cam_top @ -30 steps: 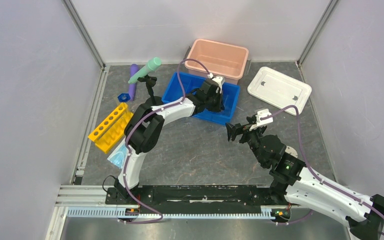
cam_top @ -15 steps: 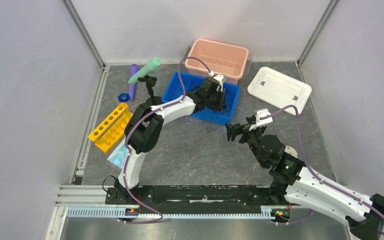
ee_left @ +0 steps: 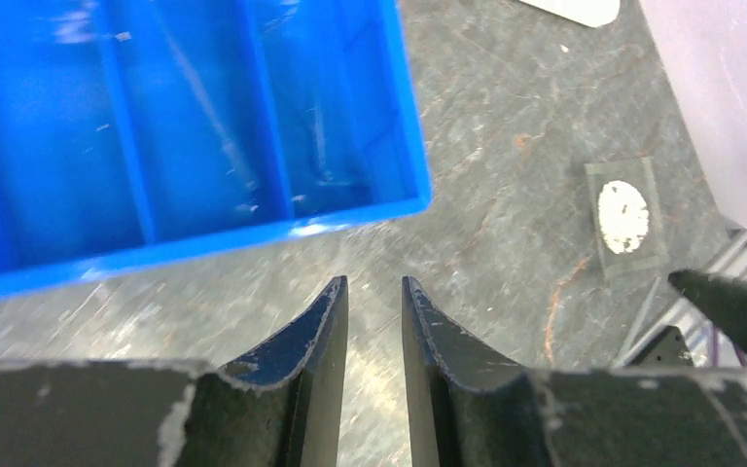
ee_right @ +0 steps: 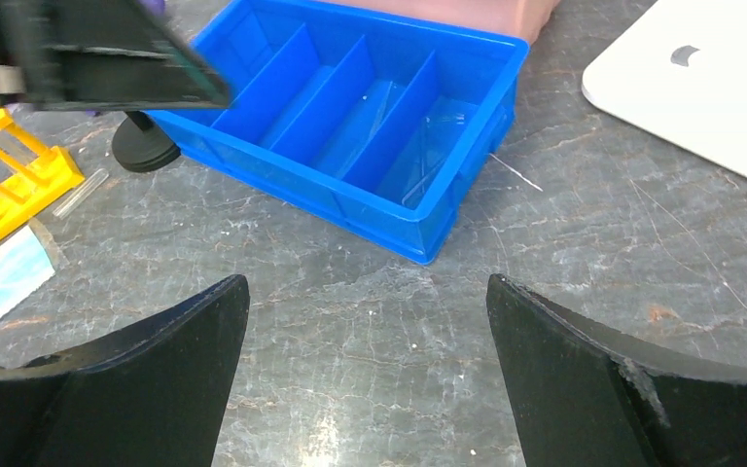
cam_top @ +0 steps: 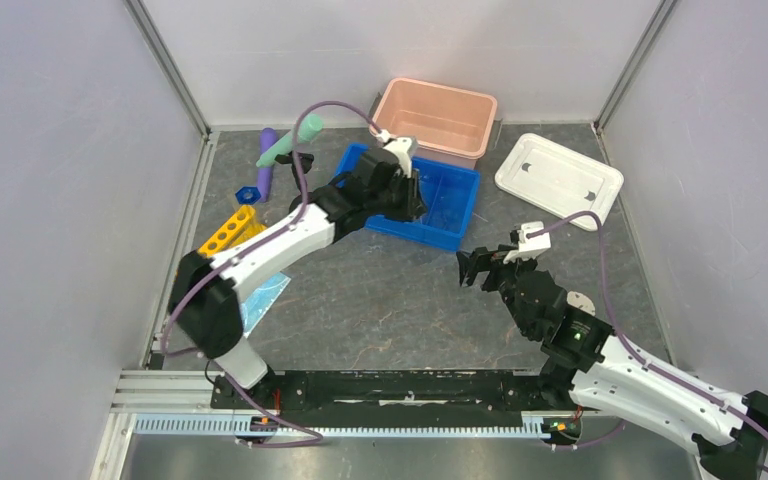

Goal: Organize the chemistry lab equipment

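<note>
My left gripper [cam_top: 412,198] hovers at the near rim of the blue tray [cam_top: 457,238]; its fingers [ee_left: 374,282] stand a narrow gap apart with nothing between them. Thin clear rods [ee_left: 204,107] lie in the tray's compartments. My right gripper [cam_top: 470,268] is wide open and empty [ee_right: 368,282] above the floor in front of the tray. At the left are the yellow tube rack [cam_top: 228,228], the light-blue mask [cam_top: 265,298], the black clamp stand [cam_top: 300,165] holding the mint-green tube [cam_top: 295,138], the purple tube [cam_top: 267,160] and the small blue funnel [cam_top: 248,192].
The pink bin [cam_top: 438,115] stands behind the tray, its white lid [cam_top: 558,180] lies flat at the back right. A short clear rod [ee_right: 83,192] lies on the floor beside the rack. Grey walls close in left, back and right.
My left elbow has swung out to the left, and the left gripper has risen from inside the tray. The mask shows more. The right arm barely moved.
</note>
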